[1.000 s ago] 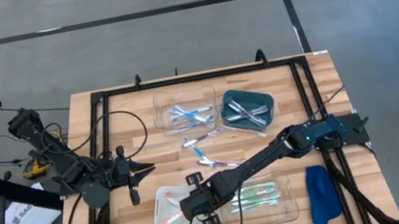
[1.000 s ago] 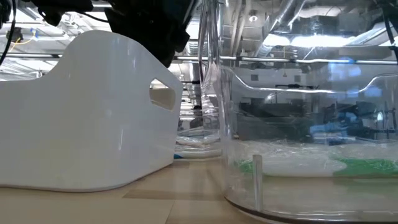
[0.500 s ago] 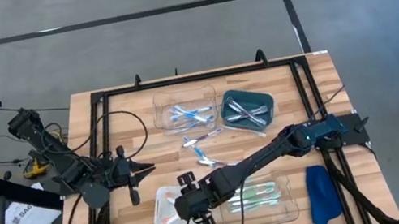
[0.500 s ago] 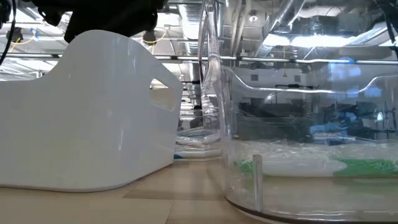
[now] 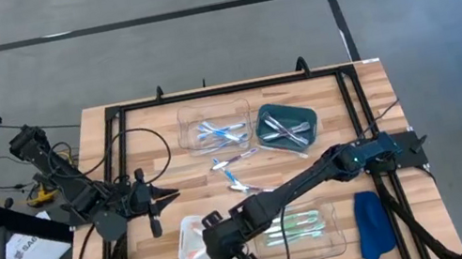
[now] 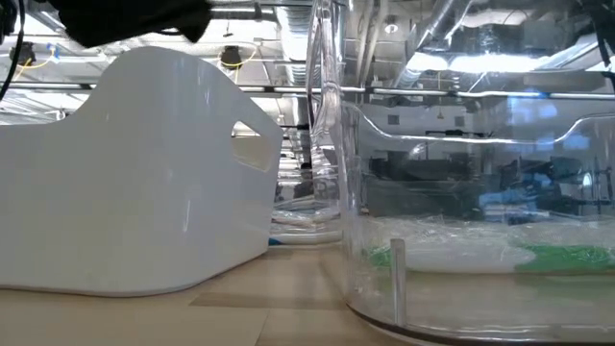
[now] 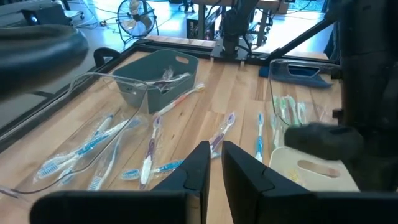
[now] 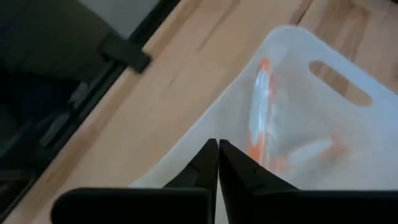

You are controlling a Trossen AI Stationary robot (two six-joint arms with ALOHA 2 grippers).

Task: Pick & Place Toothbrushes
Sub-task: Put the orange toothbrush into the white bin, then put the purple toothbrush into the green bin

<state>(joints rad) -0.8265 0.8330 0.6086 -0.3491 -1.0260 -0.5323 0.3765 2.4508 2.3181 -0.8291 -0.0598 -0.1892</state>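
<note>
My right gripper (image 8: 217,152) is shut and empty, pointing steeply down above the rim of the white tray (image 5: 192,241), which holds orange toothbrushes (image 8: 261,115). Green toothbrushes (image 5: 300,224) lie in the clear tray (image 5: 327,238) beside it. Blue ones (image 5: 217,134) fill the far clear tray, and white-grey ones (image 5: 283,127) the teal tray (image 5: 296,110). Loose toothbrushes (image 5: 236,160) lie flat on the wood in mid-table. My left gripper (image 7: 215,167) waits near the table's left edge, its fingers all but together, holding nothing.
A blue cloth (image 5: 372,224) lies at the near right corner. A black frame (image 5: 120,149) runs along the table's edges. In the low view the white tray (image 6: 144,173) and the clear tray (image 6: 471,221) stand close side by side.
My right gripper has risen above the white tray and drifted toward the table's near left, rolling about its own axis. In the low view its dark shape has climbed from the tray's rim almost out of the picture.
</note>
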